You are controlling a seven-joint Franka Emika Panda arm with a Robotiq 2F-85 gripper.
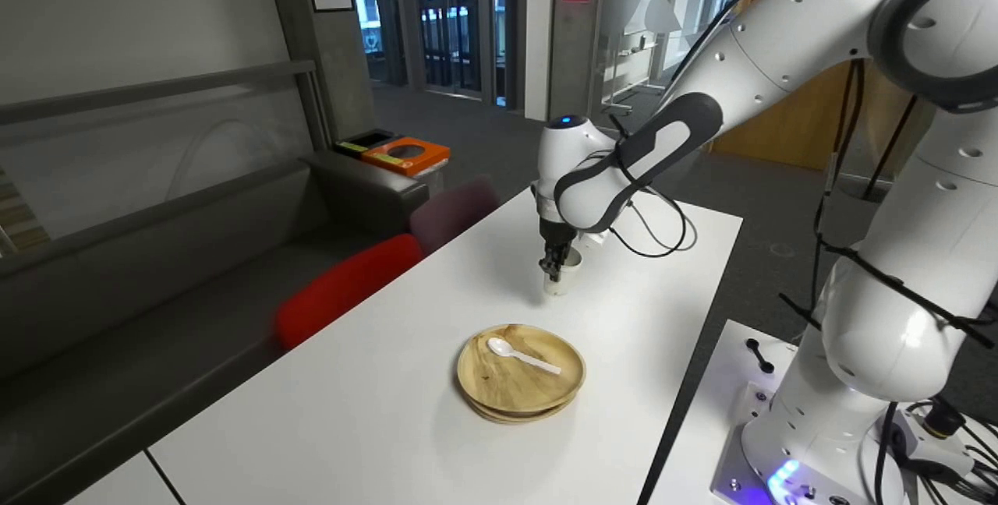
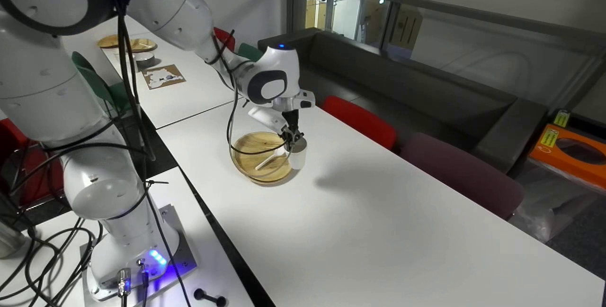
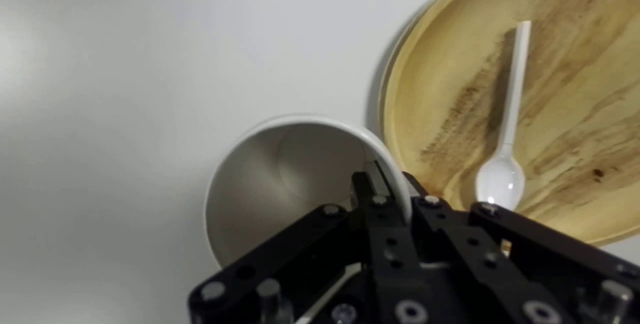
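In the wrist view the gripper (image 3: 395, 191), lower middle of the frame, is pinched narrow on the right rim of a white cup (image 3: 280, 194), which opens toward the camera. At upper right, a white spoon (image 3: 511, 114) lies on stacked wooden plates (image 3: 585, 129), on the tabletop (image 3: 125, 114).

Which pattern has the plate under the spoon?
Brown-streaked; the plate shows best in the wrist view.
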